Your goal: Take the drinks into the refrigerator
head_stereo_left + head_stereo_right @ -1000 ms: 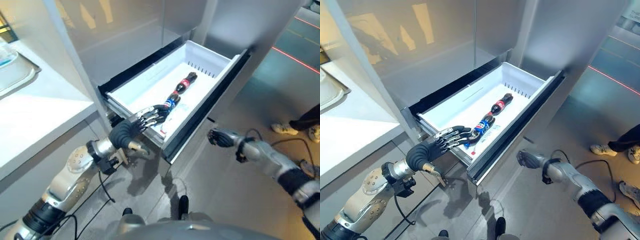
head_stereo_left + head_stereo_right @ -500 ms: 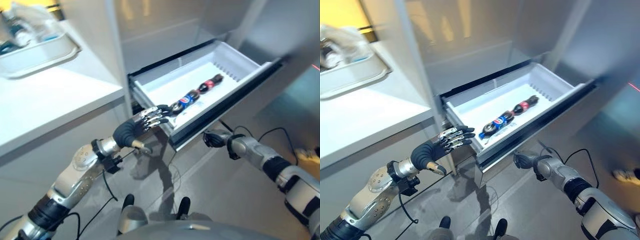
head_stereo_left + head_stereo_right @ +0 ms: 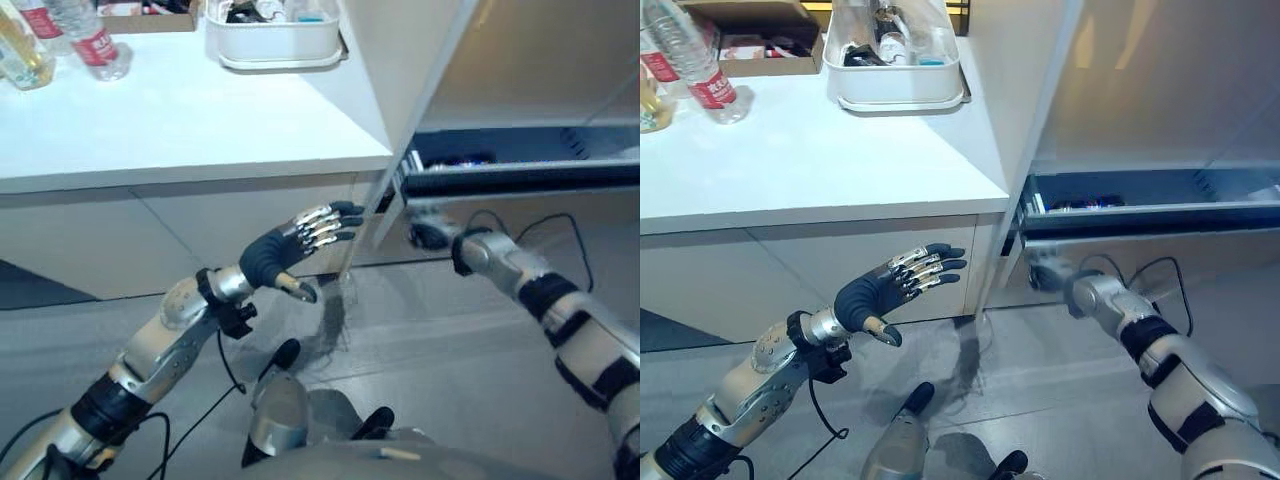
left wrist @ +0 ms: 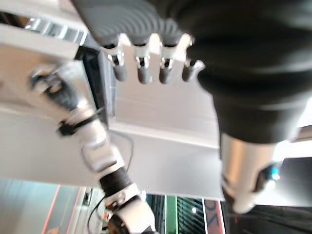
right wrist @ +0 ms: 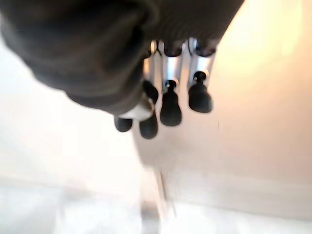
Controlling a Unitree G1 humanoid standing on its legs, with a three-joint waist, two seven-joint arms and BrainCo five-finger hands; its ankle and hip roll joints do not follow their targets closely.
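Note:
The refrigerator drawer [image 3: 520, 175] is pushed in to a narrow gap. A strip of the bottles' coloured labels [image 3: 1080, 205] shows inside it. My right hand [image 3: 430, 232] is against the drawer's front at its left end, fingers curled and holding nothing. My left hand [image 3: 300, 240] hangs open in the air in front of the counter, fingers straight, apart from the drawer. On the white counter [image 3: 200, 130] stand a clear water bottle with a red label [image 3: 95, 45] and a yellowish bottle [image 3: 20, 55] at the far left.
A white tray [image 3: 895, 85] with small items sits at the counter's back, next to the refrigerator's side wall [image 3: 1025, 90]. A cardboard box [image 3: 750, 45] stands behind the bottles. Grey floor lies below the counter front.
The camera has swung left towards the counter. The drawer has gone from wide open to almost shut, with my right hand at its front. My left hand has come away from the drawer's corner.

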